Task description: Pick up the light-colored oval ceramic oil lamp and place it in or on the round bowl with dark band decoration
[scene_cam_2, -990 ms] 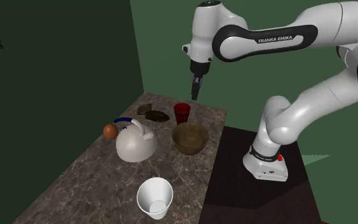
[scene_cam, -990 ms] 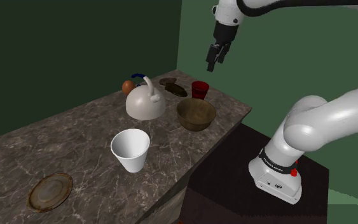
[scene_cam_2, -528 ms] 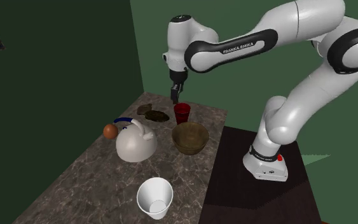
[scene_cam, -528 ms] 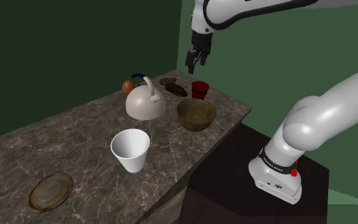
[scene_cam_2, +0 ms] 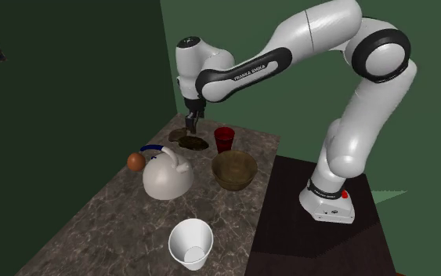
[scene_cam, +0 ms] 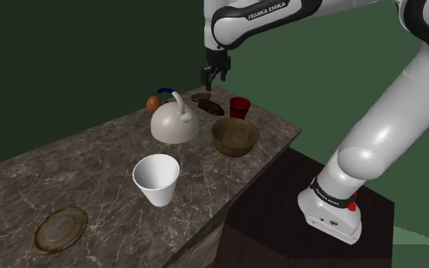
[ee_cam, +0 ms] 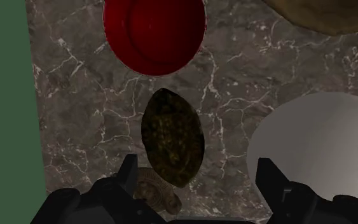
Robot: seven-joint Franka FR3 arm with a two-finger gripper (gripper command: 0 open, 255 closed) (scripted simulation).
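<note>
Oil lamp (ee_cam: 172, 140), pale brown and ridged, lies under the wide-open gripper (ee_cam: 196, 167), one finger partly covering it

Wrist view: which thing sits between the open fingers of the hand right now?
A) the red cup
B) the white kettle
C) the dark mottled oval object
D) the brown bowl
C: the dark oval object lies on the counter between the hand's spread fingers, untouched; the red cup sits beyond it.
</note>
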